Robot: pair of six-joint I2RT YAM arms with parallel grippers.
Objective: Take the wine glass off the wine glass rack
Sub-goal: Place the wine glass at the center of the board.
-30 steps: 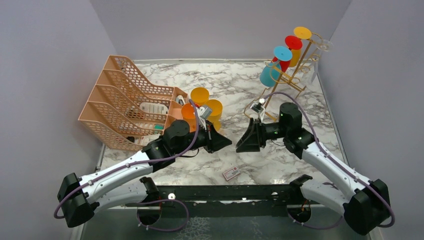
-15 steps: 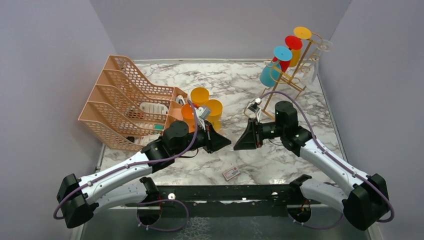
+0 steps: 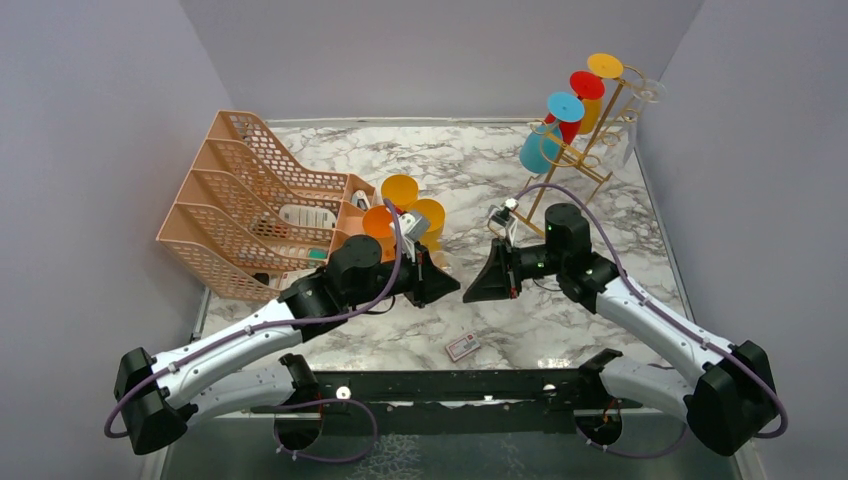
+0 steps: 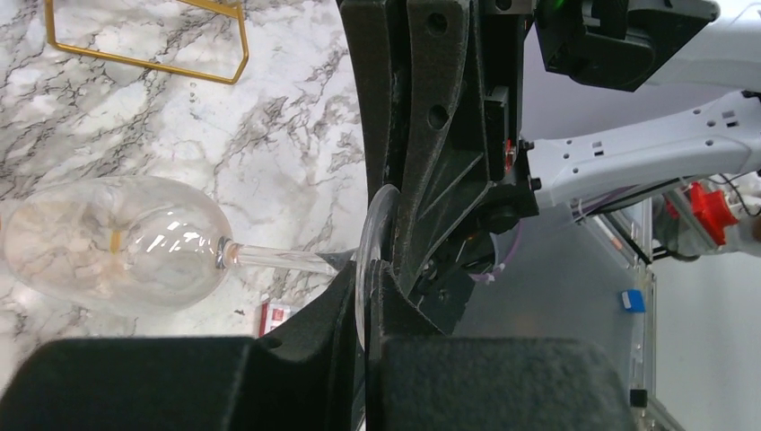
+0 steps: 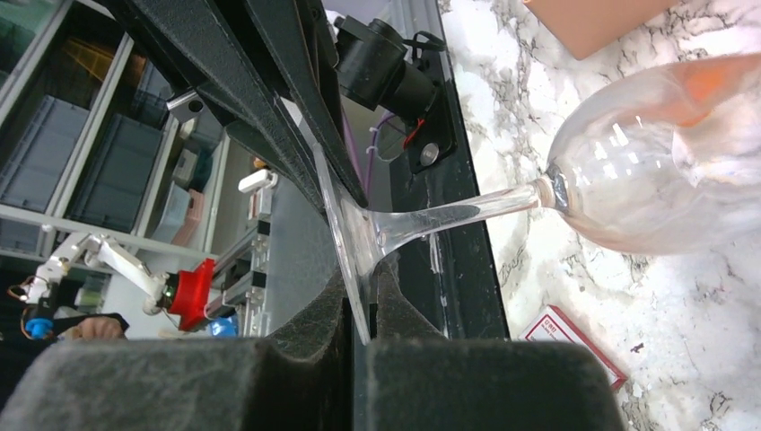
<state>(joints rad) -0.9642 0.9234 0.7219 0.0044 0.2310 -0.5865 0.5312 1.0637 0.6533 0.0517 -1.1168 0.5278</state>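
**Clear glass pinched at its foot by both grippers**

We see the wine glass, clear and smooth, with a rounded bowl and a thin stem, lying sideways over the grey-veined marble table. Its flat round foot stands edge-on. The left gripper is clamped on one side of the foot's rim and the right gripper on the other, their matte black fingers nearly meeting. The wine glass rack, a slanted frame of thin gold wire, stands well apart at the far right, with coloured glasses hanging from it.
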